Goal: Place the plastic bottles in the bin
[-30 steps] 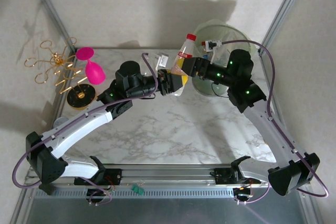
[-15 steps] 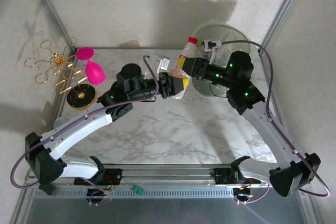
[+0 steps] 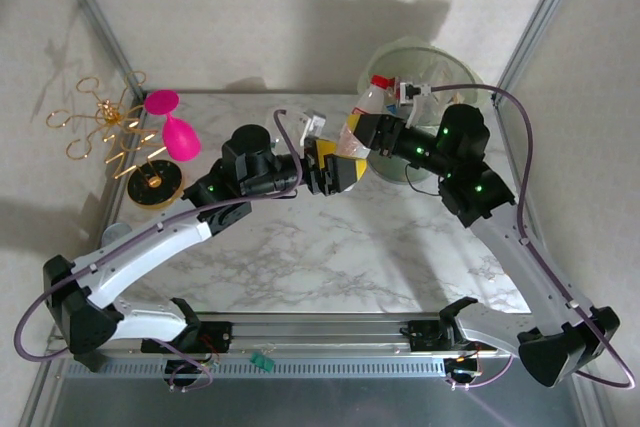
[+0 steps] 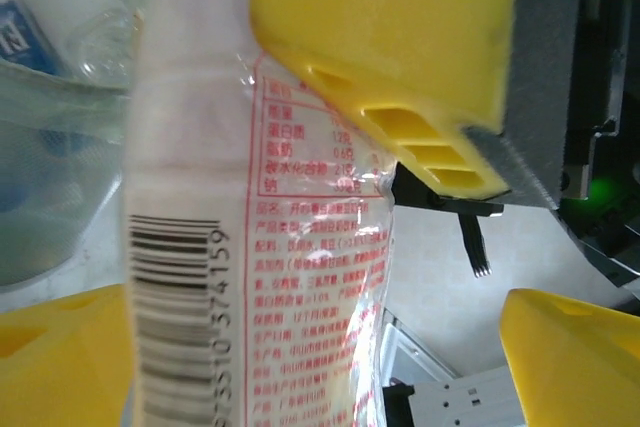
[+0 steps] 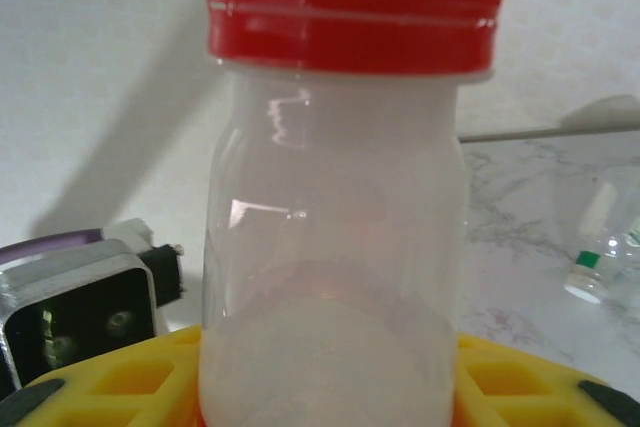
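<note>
One bottle (image 3: pixel 367 105), red cap far-right toward bin (image 3: pixel 440 49), clamped in your right pincer (image 3: pixel 358 137). Left pincer (image 3: pixel 337 169) wide around its base. Bin just beyond; right arm nearer.

The red-capped bottle (image 3: pixel 367 107) has changed hands. A second ago the left gripper (image 3: pixel 338 169) clamped its lower end while the right gripper (image 3: pixel 356 137) stood wide beside it. Now the right gripper has closed on the bottle's body and the left gripper has let go, its jaws spread. The cap has swung rightward, nearer the bin (image 3: pixel 445 55), and the right arm has shifted right with it.
</note>
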Robot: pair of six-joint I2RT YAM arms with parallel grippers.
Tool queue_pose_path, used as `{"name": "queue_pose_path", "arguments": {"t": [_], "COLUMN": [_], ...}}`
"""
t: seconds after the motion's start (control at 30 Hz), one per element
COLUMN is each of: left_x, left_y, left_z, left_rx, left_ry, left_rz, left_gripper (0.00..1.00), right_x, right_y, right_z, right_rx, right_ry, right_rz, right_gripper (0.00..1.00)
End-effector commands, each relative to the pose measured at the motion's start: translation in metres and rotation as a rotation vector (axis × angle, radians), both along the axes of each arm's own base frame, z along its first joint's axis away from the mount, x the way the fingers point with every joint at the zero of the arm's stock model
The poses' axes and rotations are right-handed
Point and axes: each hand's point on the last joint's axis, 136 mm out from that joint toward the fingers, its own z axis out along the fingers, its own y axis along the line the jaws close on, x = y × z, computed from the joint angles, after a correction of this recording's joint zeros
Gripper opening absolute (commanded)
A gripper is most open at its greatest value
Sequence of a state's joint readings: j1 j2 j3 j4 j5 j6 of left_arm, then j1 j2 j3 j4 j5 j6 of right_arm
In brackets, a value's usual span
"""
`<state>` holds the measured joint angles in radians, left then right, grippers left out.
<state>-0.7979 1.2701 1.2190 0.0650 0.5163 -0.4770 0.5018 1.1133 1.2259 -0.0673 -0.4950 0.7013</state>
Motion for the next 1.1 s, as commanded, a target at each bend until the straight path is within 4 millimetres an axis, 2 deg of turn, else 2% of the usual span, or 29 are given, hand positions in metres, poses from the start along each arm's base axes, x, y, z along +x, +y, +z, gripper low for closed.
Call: {"name": "queue_pose_path", "arguments": {"t": [0.0, 0.13, 0.23, 0.3, 0.37, 0.47, 0.53, 0.63, 0.8, 0.93, 1.07], "left_x": [-0.002, 0.001, 0.013, 0.027, 0.040, 0.054, 0.058, 0.060, 0.063, 0.063, 0.062], "left_y": [0.023, 0.043, 0.070, 0.089, 0.100, 0.100, 0.094, 0.085, 0.068, 0.065, 0.072], "left_z": [0.038, 0.045, 0.043, 0.030, 0.012, -0.016, -0.027, -0.038, -0.071, -0.073, -0.067], "left_rx": [-0.019, 0.013, 0.048, 0.097, 0.163, 0.252, 0.276, 0.269, 0.304, 0.301, 0.294], "left_ry": [-0.108, -0.170, -0.204, -0.203, -0.184, -0.152, -0.136, -0.099, -0.007, 0.002, -0.011], "left_rz": [0.094, 0.190, 0.344, 0.478, 0.574, 0.624, 0.612, 0.586, 0.536, 0.528, 0.553], "left_gripper": [0.97, 0.99, 0.99, 0.99, 0.99, 0.98, 0.98, 0.98, 0.98, 0.98, 0.98], "right_x": [0.002, 0.017, 0.037, 0.056, 0.077, 0.111, 0.133, 0.167, 0.217, 0.246, 0.262], "right_y": [-0.012, -0.029, -0.050, -0.068, -0.088, -0.112, -0.122, -0.133, -0.150, -0.157, -0.152], "right_z": [0.011, 0.021, 0.036, 0.046, 0.050, 0.052, 0.051, 0.042, 0.018, -0.005, -0.042], "right_rx": [-0.042, -0.095, -0.144, -0.171, -0.183, -0.189, -0.197, -0.217, -0.246, -0.289, -0.321], "right_ry": [-0.045, -0.057, -0.071, -0.063, -0.030, 0.025, 0.052, 0.095, 0.165, 0.218, 0.296], "right_rz": [-0.080, -0.186, -0.304, -0.391, -0.478, -0.571, -0.604, -0.634, -0.694, -0.733, -0.717], "right_gripper": [0.46, 0.46, 0.47, 0.47, 0.47, 0.47, 0.46, 0.46, 0.44, 0.44, 0.44]}}
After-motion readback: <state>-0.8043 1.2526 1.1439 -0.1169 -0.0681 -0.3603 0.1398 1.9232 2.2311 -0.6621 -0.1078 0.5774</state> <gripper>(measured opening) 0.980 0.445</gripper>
